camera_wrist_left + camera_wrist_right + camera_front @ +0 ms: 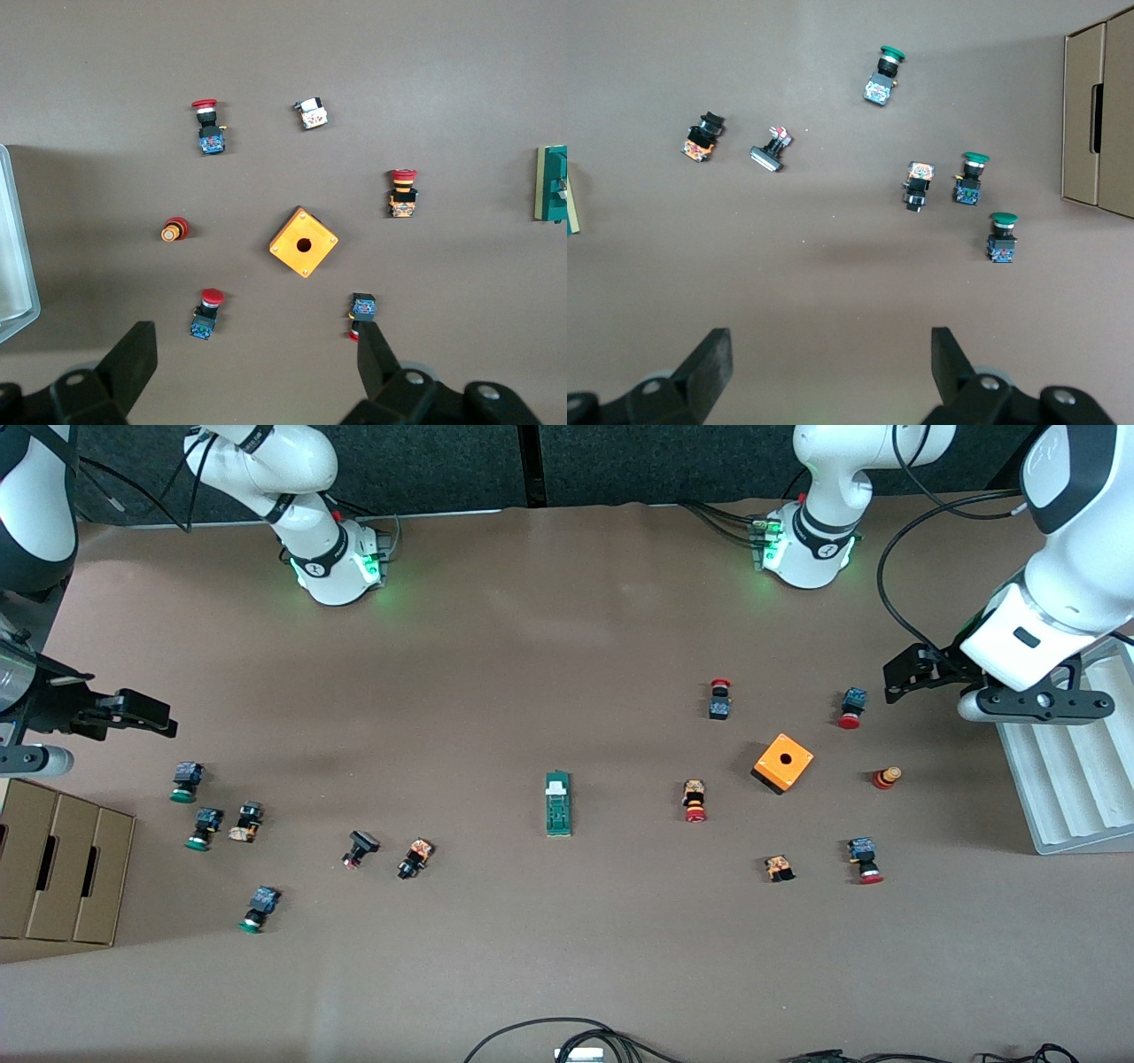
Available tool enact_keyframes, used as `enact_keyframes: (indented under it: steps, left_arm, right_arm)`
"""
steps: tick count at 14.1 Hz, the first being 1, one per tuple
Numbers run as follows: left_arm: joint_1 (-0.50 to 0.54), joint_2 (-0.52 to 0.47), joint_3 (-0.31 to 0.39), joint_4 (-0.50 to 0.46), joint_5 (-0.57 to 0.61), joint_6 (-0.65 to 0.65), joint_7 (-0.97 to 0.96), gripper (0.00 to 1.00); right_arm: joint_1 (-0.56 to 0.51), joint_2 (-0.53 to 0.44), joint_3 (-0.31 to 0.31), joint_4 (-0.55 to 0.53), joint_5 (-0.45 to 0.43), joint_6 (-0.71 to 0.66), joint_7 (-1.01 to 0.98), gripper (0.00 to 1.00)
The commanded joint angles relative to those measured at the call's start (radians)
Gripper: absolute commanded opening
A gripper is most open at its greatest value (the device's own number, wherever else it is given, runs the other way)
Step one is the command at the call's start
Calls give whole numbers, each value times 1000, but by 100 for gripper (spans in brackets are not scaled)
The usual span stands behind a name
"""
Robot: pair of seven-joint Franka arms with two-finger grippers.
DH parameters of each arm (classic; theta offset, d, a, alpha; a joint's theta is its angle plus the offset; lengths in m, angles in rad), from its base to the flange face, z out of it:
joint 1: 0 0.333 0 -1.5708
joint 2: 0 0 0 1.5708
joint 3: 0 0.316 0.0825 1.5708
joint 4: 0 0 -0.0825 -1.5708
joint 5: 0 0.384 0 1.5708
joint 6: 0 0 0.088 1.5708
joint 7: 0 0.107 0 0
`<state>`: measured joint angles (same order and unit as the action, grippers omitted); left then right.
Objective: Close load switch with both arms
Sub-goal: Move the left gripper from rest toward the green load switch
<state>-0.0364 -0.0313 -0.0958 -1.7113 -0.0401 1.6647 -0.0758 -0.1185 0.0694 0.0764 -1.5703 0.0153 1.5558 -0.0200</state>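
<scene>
The load switch, a narrow green block with a white piece at its end toward the robots, lies flat at the middle of the table. Its edge shows in the left wrist view and in the right wrist view. My left gripper is open and empty in the air near the left arm's end of the table, over bare table beside a red push button; it also shows in its wrist view. My right gripper is open and empty over the right arm's end, also seen in its wrist view.
An orange cube with a hole and several red push buttons lie toward the left arm's end. Several green push buttons lie toward the right arm's end. A cardboard box and a white ribbed tray stand at the table's ends.
</scene>
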Motion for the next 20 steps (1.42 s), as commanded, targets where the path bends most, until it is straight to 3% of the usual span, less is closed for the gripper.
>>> enact_keyframes:
  steps: [1,5,16,20]
  left_arm:
    - [0,25,-4,45,-7,-20,-5,100]
    - [-11,65,-15,104,-12,-20,-37,100]
    - [-13,162,-258,191,-7,-5,-442,100]
    - [-52,177,-280,190,26,21,-507,100]
  right_arm:
    - [0,18,0,12,-5,4,-8,100]
    - [-3,43,-1,24,-6,4,-6,100]
    - [-3,112,-4,24,-6,10,-8,100]
    - [-3,116,-3,24,-6,12,-8,100]
